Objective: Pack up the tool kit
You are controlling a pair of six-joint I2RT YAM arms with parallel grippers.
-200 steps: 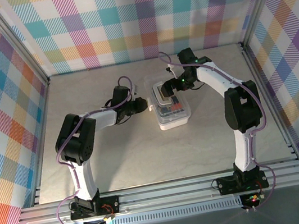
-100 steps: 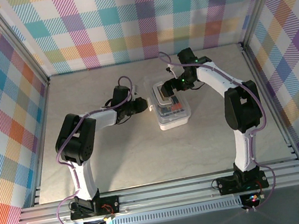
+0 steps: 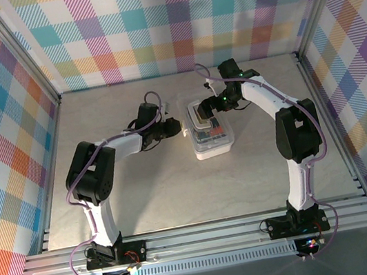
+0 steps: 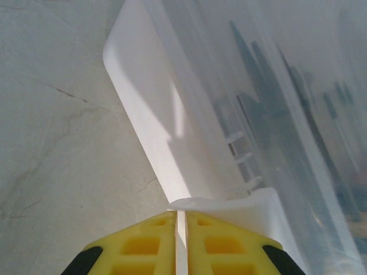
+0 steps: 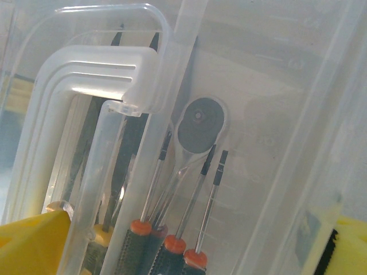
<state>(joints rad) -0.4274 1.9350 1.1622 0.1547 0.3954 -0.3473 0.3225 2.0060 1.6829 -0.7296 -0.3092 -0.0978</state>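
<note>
The translucent white tool case (image 3: 213,148) lies on the pale stone-patterned table (image 3: 178,194), a little beyond its middle and between the two arms, with its long side running away from the bases. The left gripper (image 4: 181,226) is at the case's left long side, its yellow fingertips (image 4: 140,246) drawn almost together and pinching a thin white lip of plastic that sticks out from the case's edge. Beyond that lip, dark tool shafts show dimly through the cloudy wall. The right gripper (image 5: 189,243) hangs over the far end of the case with its fingers (image 5: 28,243) spread as wide as they go, one at each side of the wrist view, holding nothing. Whether either finger touches the plastic is hard to judge from this close. Between them lie the white carrying handle (image 5: 92,74), on top of the lid, and, under the clear plastic, the round head of a ratchet (image 5: 198,125), and several slim screwdrivers (image 5: 172,243) with orange-red collars and black knurled grips, packed side by side.
</note>
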